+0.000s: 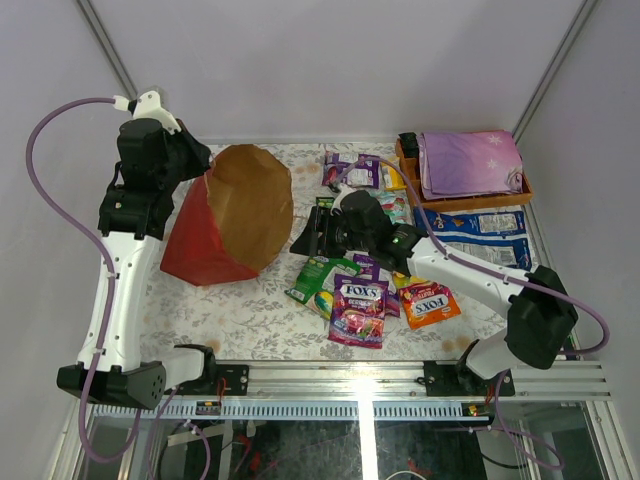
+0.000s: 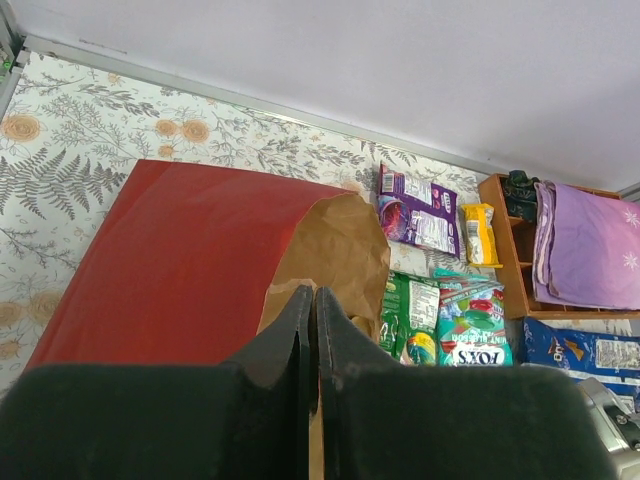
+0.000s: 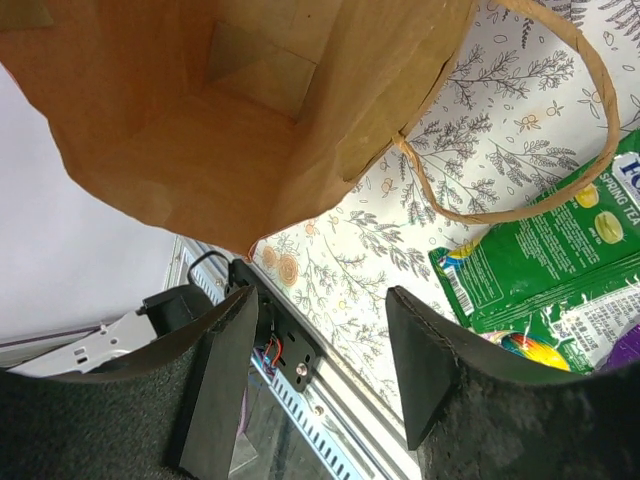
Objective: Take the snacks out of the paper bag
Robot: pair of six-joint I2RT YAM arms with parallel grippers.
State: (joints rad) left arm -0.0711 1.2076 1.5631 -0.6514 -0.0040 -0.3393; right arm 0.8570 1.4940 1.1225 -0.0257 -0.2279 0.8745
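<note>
Top external: one red paper bag (image 1: 205,235), tilted at the table's (image 1: 250,335) 9 o'clock, rim pinched by closed left gripper (image 2: 313,300); right gripper (image 1: 308,228), fingers wide, empty, at the bag's 3 o'clock; two blue-and-white packs (image 1: 470,222), one orange packet (image 1: 430,303), 3 to 5 o'clock.

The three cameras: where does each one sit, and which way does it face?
Top external: above and behind the arms, looking down on the table; both whole arms show.
Left wrist: on the left arm, facing the paper bag; its shut left gripper shows.
Right wrist: on the right arm, facing into the bag's brown mouth; its open right gripper shows.
Shared: every view shows the paper bag.
</note>
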